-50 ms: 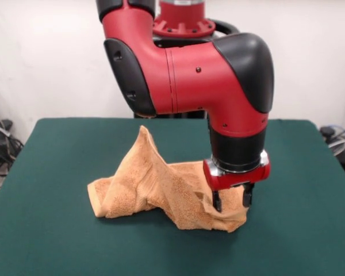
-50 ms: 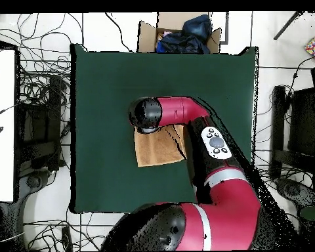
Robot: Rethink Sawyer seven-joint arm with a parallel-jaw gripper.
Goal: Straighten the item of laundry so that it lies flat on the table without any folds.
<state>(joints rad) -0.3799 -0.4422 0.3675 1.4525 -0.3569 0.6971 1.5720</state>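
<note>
Orange-tan terry-cloth towel lies bunched mid-table on dark green felt table; black-fingered gripper, jaws parted, straddles its four-o'clock edge.

In the overhead view the arm covers the towel along its edge from 12 to 3 o'clock, and the gripper is hidden wholly beneath the arm's black head; the table is covered at 5 o'clock by the robot's base; in the front view the table's near corners are cut off by the picture's edge; the gripper's fingers partly mask the towel behind them; the towel's stripes and tag cannot be made out.
</note>
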